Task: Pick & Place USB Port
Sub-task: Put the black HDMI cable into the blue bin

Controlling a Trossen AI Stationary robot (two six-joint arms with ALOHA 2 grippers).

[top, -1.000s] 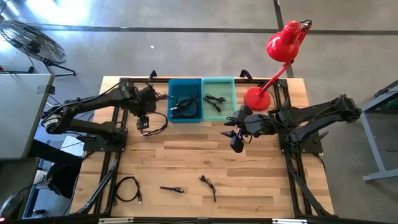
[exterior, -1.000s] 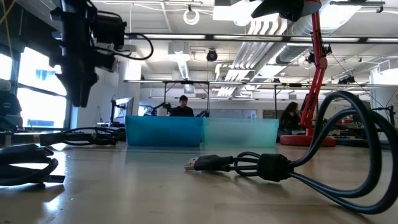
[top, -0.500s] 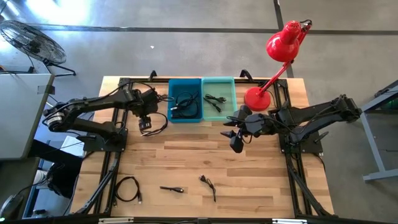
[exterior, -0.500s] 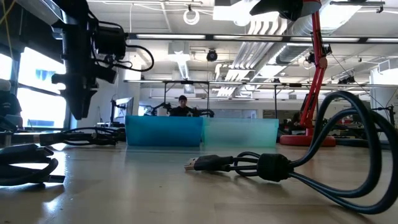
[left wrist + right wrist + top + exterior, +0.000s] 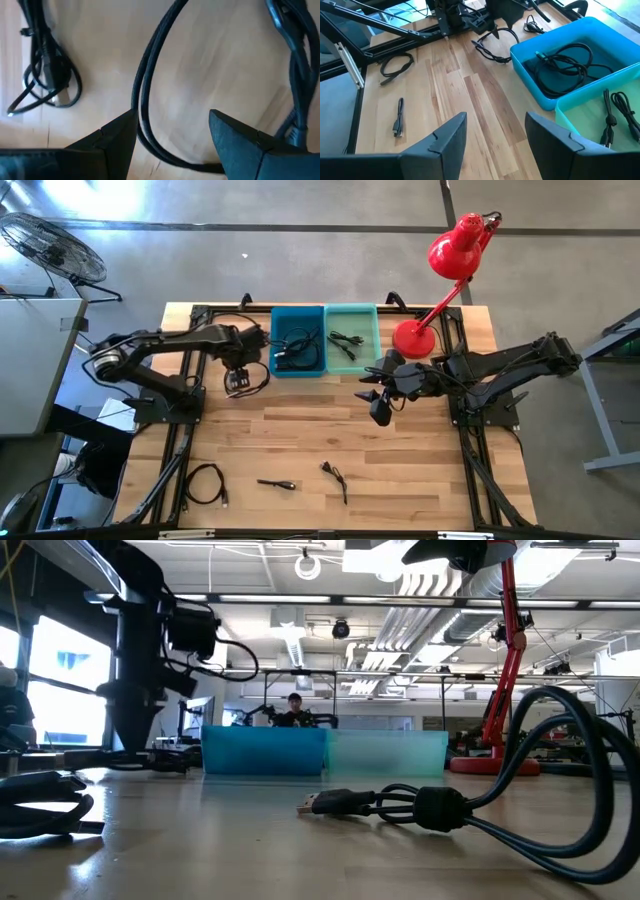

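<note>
USB cable: I see a black looped cable [image 5: 250, 380] lying on the table near its far-left part, just beside the blue bin [image 5: 298, 367].
Left gripper: mine [image 5: 172, 131] hangs low over that cable, fingers parted on either side of the loop, nothing clamped.
Right gripper: parked [image 5: 380, 412] mid-table toward the right edge, fingers apart, empty.
Bins: blue bin and green bin [image 5: 352, 364] touch at the far edge, each holding cables.
Other cables: three [image 5: 204, 481] [image 5: 277, 483] [image 5: 334, 477] along the near edge.
Lamp: red [image 5: 440, 285], far-right corner.
</note>
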